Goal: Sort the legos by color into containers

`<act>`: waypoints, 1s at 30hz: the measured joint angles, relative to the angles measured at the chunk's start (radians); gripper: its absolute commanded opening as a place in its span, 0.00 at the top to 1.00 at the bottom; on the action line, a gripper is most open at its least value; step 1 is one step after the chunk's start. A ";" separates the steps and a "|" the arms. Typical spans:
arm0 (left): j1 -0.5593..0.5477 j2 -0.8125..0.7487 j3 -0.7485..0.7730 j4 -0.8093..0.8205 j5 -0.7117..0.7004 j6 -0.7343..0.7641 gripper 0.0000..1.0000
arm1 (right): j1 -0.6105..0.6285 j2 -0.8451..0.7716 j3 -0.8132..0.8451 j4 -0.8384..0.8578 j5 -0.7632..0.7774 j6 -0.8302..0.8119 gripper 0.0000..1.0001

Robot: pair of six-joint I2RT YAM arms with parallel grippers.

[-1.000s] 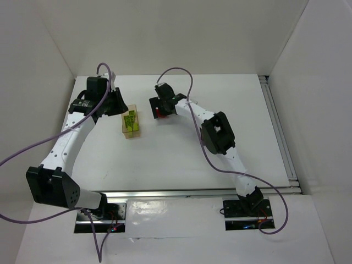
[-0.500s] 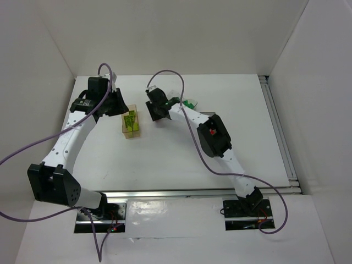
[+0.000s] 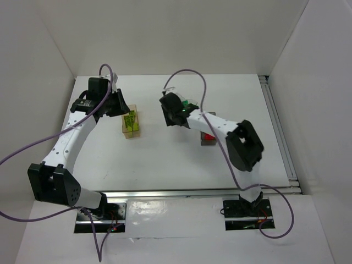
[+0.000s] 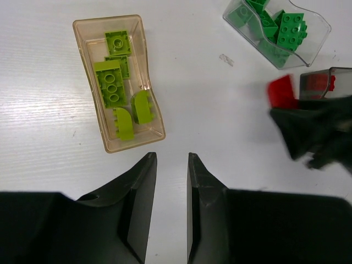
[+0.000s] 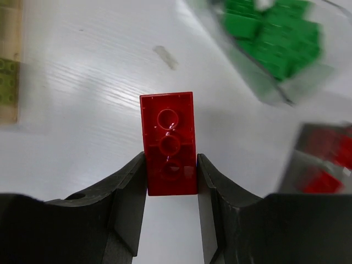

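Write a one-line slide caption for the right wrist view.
Right gripper shut on a red brick; green-filled clear bin and smoky bin with red pieces ahead.

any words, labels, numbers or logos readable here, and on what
None can be read in any view.
Studs of the red rectangular plastic brick: no lettering can be made out.
Studs of the yellow-green plastic bricks in the amber see-through bin: too small to read.

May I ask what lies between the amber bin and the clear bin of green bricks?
Only bare table with a small smudge separates amber bin and clear bin, per left wrist view.
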 measured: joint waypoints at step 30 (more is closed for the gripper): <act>-0.013 0.001 -0.007 0.008 0.034 -0.005 0.61 | -0.306 -0.448 -0.454 0.006 0.320 0.286 0.00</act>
